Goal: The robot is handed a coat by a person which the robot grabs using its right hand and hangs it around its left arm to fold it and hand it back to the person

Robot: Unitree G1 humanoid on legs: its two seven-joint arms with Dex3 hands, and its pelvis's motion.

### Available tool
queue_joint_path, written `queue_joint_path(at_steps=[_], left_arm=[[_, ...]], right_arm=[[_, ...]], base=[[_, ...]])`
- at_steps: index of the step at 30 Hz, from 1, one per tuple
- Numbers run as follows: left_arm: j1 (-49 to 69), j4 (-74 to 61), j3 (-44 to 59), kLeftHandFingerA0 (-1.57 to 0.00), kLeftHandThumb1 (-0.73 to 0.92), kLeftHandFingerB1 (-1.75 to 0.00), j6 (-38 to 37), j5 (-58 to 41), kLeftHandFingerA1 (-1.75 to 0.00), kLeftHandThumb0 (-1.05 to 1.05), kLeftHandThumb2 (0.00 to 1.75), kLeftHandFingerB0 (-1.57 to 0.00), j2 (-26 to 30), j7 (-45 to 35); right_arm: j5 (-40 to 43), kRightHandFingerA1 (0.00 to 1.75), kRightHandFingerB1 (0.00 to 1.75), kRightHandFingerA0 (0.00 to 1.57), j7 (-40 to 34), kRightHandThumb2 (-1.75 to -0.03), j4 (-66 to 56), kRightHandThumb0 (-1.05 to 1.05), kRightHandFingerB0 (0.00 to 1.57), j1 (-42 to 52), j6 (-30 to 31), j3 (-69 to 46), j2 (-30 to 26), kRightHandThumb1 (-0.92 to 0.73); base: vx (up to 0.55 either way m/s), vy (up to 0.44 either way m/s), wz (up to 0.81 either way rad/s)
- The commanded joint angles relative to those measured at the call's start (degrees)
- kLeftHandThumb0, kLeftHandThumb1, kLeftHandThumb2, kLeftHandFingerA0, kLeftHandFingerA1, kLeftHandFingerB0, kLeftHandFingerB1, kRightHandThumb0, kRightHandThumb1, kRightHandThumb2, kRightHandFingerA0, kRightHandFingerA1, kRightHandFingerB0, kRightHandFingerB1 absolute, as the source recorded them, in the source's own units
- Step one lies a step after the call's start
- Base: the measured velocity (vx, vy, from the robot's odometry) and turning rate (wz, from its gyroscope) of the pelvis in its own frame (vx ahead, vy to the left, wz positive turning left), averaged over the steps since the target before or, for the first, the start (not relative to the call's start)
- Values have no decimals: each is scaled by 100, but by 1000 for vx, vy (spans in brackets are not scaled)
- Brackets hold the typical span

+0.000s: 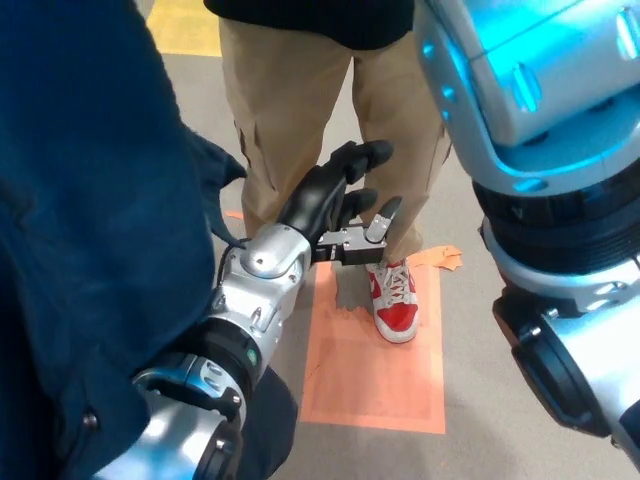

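A dark navy coat [90, 230] fills the left side of the head view. It hangs over my left arm [250, 300], whose silver forearm pokes out from under the cloth. My left hand [340, 200] reaches forward toward the person's legs [300, 110], its black fingers [365, 155] spread and nothing in them. Only the bulky silver and black segments of my right arm [540, 130] show at the right edge; its hand is out of the picture.
A person in tan trousers and a dark top stands directly ahead. One red and white shoe [393, 298] rests on an orange floor mat [375, 360]. Grey floor surrounds the mat, with a yellow marking [185, 25] far behind.
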Motion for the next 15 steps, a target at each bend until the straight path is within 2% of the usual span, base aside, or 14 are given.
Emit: queue_joint_path(at_steps=[1, 2, 3, 4, 5, 7, 8, 10, 11, 12, 13, 14, 15], left_arm=[[-893, 190, 770, -8, 92, -34, 669, -441, -34, -58, 85, -2, 1134, -11], [-529, -58, 407, -8, 92, -34, -923, -34, -34, -58, 85, -2, 1143, -503], [-716, 29, 495, 0, 78, -23, 102, -104, -21, -83, 111, -6, 1202, -413], [-687, 31, 506, -6, 78, -27, 157, -94, -24, -86, 109, -8, 1269, -392], [-663, 41, 578, -7, 77, -24, 167, -163, -26, -85, 108, -7, 1312, -464], [-641, 65, 613, -6, 77, -22, 180, -173, -25, -84, 108, -6, 1379, -513], [-562, 85, 631, -3, 77, -22, 165, -160, -25, -88, 110, -10, 1452, -509], [-520, 81, 657, -5, 76, -24, 172, -159, -26, -86, 109, -9, 1477, -479], [-507, 96, 688, -9, 76, -25, 187, -166, -28, -89, 108, -9, 1493, -442], [-515, 101, 716, -9, 76, -25, 238, -180, -28, -87, 108, -9, 1509, -419], [-523, 97, 736, -10, 89, -25, 263, -186, -25, -78, 68, -11, 1514, -398], [-525, 96, 765, -9, 75, -27, 255, -199, -27, -85, 82, -9, 1523, -383], [-526, 99, 789, -9, 75, -27, 238, -210, -27, -85, 82, -9, 1532, -389]], right_arm=[[577, 72, 92, 129, 830, -70, -3137, -38, 116, 2172, 1834, -2404, -2008, -91], [583, 72, 92, 129, 847, -70, -3151, -38, 116, 2195, 1884, -2450, -2061, -91], [377, 73, 89, 130, 875, -70, -3120, -37, 120, 2443, 1613, -2676, -2351, -90], [250, 97, 100, 117, 911, -112, -3039, -33, 111, 2669, 1261, -2854, -2606, -74], [276, 73, 87, 125, 915, -67, -2954, -33, 116, 2829, 1104, -3105, -2749, -92], [461, 68, 87, 127, 891, -69, -2837, -33, 116, 2948, 1116, -3436, -2868, -92], [698, 72, 95, 126, 930, -71, -2478, -33, 114, 3068, 967, -3855, -3025, -92], [632, 69, 94, 128, 854, -70, -2403, -32, 114, 3183, 882, -3919, -3141, -92], [633, 76, 97, 128, 824, -70, -2325, -30, 112, 3255, 824, -3978, -3202, -92], [650, 97, 101, 116, 804, -111, -2246, -26, 109, 3312, 782, -4034, -3242, -73], [719, 97, 102, 115, 809, -111, -2191, -27, 109, 3367, 757, -4087, -3274, -73], [824, 69, 92, 130, 847, -69, -2118, -32, 115, 3447, 710, -4165, -3309, -90], [899, 69, 92, 130, 874, -69, -2075, -32, 115, 3508, 675, -4211, -3342, -90]], base=[[0, 0, 13], [0, 0, 0], [0, 0, 0], [0, 0, 0], [0, 0, 0], [0, 0, 0], [0, 0, 0], [0, 0, 0], [0, 0, 0], [0, 0, 0], [0, 0, 0], [0, 0, 0], [0, 0, 0]])
